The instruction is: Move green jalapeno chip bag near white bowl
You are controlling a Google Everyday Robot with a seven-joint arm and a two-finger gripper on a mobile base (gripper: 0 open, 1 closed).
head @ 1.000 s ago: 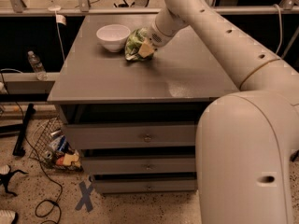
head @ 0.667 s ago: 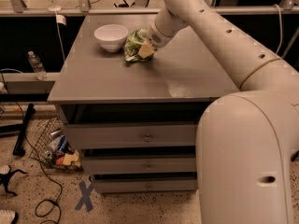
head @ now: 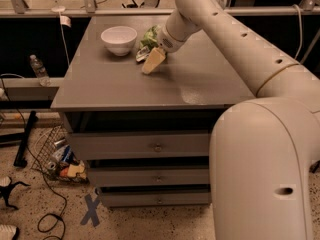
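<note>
The green jalapeno chip bag (head: 148,37) lies on the grey table (head: 125,84), just right of the white bowl (head: 119,39) and almost touching it. Its white strip points toward the front. My gripper (head: 150,63) is at the bag's front edge, low over the table, reaching in from the right. One cream finger (head: 153,60) shows clear of the bag, and the jaws look open with nothing held. The other finger is partly hidden by the bag and the wrist.
The table is a drawer cabinet with drawers (head: 157,146) in its front. A water bottle (head: 38,69) stands on a ledge to the left. A wire basket of litter (head: 62,159) and cables (head: 45,204) lie on the floor. A railing (head: 100,11) runs behind the table.
The bag has left the gripper and now rests a little further back beside the bowl. The gripper has stayed nearly in place, and one finger shows bare.
</note>
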